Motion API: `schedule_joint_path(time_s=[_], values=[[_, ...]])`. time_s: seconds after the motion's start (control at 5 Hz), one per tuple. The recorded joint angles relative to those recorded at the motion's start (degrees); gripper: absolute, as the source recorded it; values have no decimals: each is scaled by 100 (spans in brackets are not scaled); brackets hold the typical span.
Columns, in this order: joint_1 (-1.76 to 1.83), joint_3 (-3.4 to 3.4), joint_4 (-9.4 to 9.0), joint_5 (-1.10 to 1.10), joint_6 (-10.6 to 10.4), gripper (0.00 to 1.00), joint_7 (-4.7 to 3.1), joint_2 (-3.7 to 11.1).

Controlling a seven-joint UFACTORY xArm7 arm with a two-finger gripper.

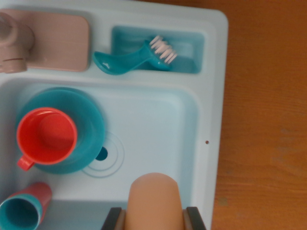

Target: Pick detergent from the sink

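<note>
The rounded peach plastic detergent bottle [154, 199] is held in the air above the near edge of the pale blue toy sink [211, 96], right of the red cup [46, 135] on its teal plate [91, 120]. The gripper [154, 221] has its dark fingers [111, 219] closed against both bottle sides. I'd lift straight on up, keeping the squeeze steady, clear of the basin's near wall.

A play-kitchen setup: a pale blue toy sink [211, 96] with a plastic dish brush [136, 57] on a wooden tabletop [264, 120]
</note>
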Motion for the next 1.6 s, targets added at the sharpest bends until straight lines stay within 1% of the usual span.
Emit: schedule_joint_path(time_s=[0.2,0.4,0.6,0.8,1.0,1.2,1.4,1.6], values=[[5,4,227,4,270,100,-22,-45],[5,4,227,4,270,100,-22,-45],[10,8,439,7,524,100,-43,-87],[10,8,439,7,524,100,-43,-87],[14,12,662,11,789,100,-65,-130],[14,12,662,11,789,100,-65,-130],[19,16,873,14,1041,100,-86,-172],[19,16,873,14,1041,100,-86,-172]])
